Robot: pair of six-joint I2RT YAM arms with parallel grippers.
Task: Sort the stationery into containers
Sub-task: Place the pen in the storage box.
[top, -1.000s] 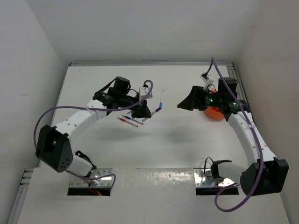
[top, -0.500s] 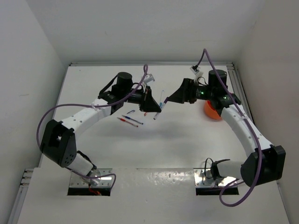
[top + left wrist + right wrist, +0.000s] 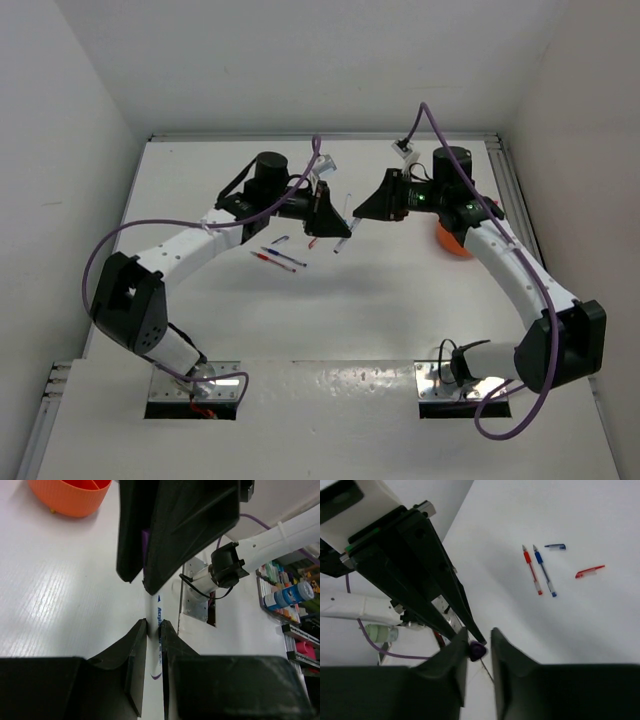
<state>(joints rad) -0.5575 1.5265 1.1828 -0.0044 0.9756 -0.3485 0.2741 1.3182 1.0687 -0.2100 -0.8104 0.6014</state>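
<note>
My left gripper (image 3: 153,630) is shut on a white pen (image 3: 152,645) with blue print, held above the table in the middle (image 3: 344,232). Its purple cap (image 3: 477,651) lies between the jaws of my right gripper (image 3: 480,640). The cap touches one finger, and a narrow gap shows to the other. Both grippers meet tip to tip (image 3: 350,222). The orange bowl (image 3: 455,242) sits behind the right arm and shows at the top left of the left wrist view (image 3: 70,497).
On the table under the left arm lie a red pen (image 3: 532,571) and a blue pen (image 3: 544,571) side by side, with a loose blue cap (image 3: 555,546) and a red cap (image 3: 590,572) near them. White walls close in the table.
My right arm swung left from the bowl to the pen held by the left gripper. Its jaws narrowed around the purple cap. The left gripper lifted the pen toward the centre.
</note>
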